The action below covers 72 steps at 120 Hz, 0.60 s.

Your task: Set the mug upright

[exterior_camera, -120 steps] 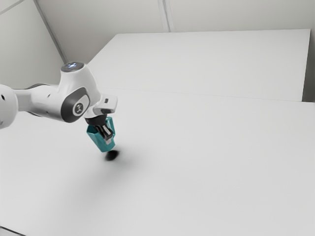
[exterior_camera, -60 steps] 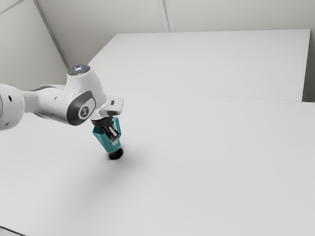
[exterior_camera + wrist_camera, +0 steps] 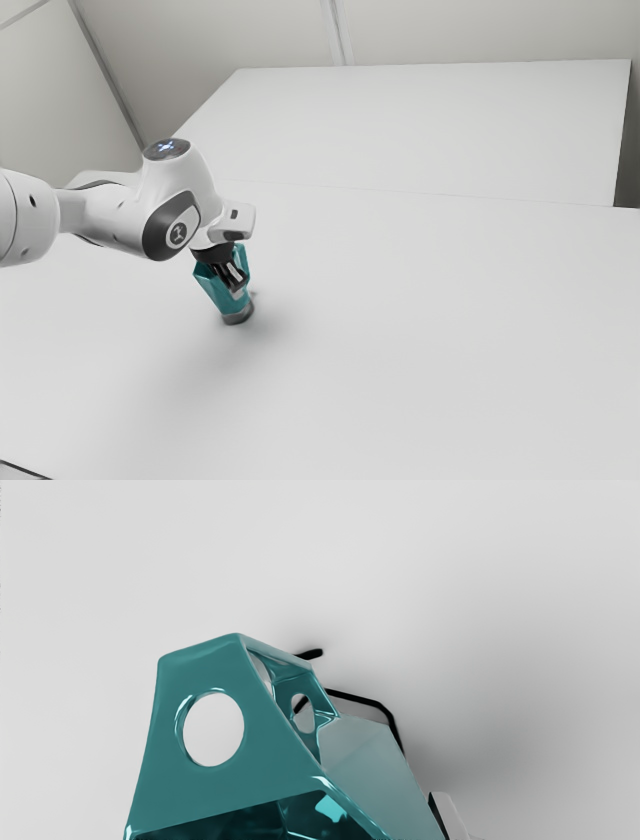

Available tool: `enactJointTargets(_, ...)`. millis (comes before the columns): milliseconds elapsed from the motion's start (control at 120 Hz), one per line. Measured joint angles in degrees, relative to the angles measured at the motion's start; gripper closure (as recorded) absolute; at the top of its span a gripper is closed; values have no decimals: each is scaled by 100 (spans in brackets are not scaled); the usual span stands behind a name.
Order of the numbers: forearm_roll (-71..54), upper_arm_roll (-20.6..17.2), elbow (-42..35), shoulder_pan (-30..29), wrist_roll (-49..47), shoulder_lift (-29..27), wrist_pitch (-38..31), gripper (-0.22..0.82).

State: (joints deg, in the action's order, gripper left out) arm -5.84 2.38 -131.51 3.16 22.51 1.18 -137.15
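Note:
In the exterior view, my gripper [image 3: 236, 282] is shut on the teal mug [image 3: 217, 292], left of the view's centre. Its mouth tips up toward the exterior view's left, and its base is low, close to the table over a small grey shadow. The wrist view has the angular mug [image 3: 372, 755] close up, with a round hole in one flat teal face and part of the dark inside showing. One fingertip of the gripper [image 3: 449, 816] stands beside the mug's wall; the other is hidden. Whether the base fully touches the table I cannot tell.
The mug is over a wide white table [image 3: 430, 330]. Behind it stands another pale flat surface [image 3: 430, 120], with light walls around. A dark-edged item [image 3: 22, 472] pokes in at the exterior view's lower left corner.
My hand has moved down and toward the exterior view's right with the mug in it. The dark shadow under the mug has turned greyer and now meets its base.

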Motion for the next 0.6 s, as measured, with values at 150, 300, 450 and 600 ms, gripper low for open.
enactJointTargets(150, 34, -9, 0, -35, 24, -6, -10, 73)
enactJointTargets(300, 79, -18, 0, -71, 86, -6, -3, 69)
enactJointTargets(450, 94, -19, 1, -91, 136, -10, 1, 63)
enactJointTargets(600, 102, -19, 7, -97, 173, -35, 4, 54)
